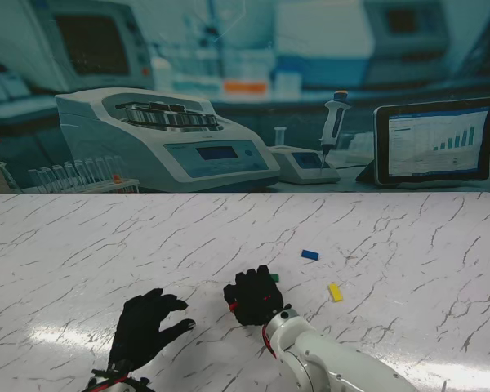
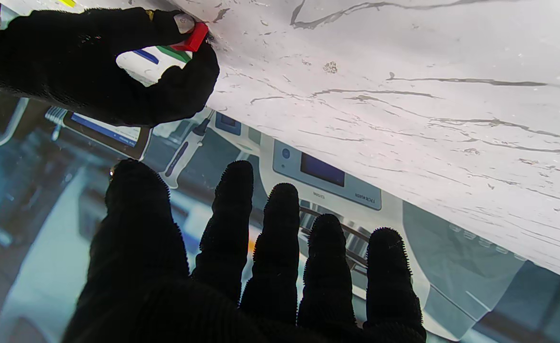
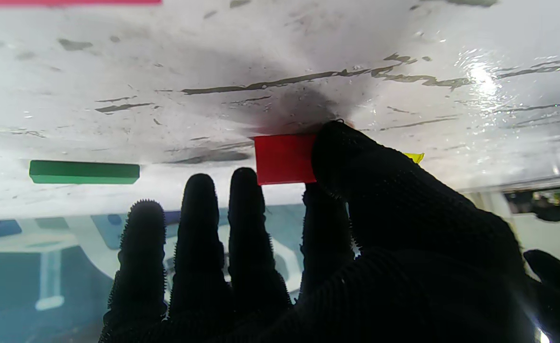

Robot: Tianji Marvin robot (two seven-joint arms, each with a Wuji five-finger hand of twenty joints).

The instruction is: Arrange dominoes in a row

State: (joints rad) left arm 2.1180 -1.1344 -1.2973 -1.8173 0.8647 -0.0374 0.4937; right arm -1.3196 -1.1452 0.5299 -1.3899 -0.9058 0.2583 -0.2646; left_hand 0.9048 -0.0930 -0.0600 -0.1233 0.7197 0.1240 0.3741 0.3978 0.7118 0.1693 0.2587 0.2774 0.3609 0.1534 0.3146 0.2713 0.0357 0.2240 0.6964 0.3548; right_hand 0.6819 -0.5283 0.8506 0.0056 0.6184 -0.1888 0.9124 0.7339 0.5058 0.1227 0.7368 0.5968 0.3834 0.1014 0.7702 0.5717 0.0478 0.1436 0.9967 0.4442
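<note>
My right hand (image 1: 253, 296) is shut on a red domino (image 3: 284, 158), pinched between thumb and index finger low against the marble table (image 1: 82, 245). In the left wrist view the same red domino (image 2: 192, 38) shows at the fingertips of the right hand (image 2: 94, 66). A green domino (image 1: 273, 278) lies flat just beyond that hand. Farther off and to the right lie a blue domino (image 1: 309, 255) and a yellow domino (image 1: 335, 291). My left hand (image 1: 151, 327) hovers open to the left of the right hand, fingers spread, holding nothing.
Lab equipment stands behind the table's far edge: a centrifuge (image 1: 163, 135), a tablet (image 1: 437, 140) and a pipette on a stand (image 1: 333, 122). A thin red strip (image 3: 65, 2) shows at the edge of the right wrist view; what it is I cannot tell.
</note>
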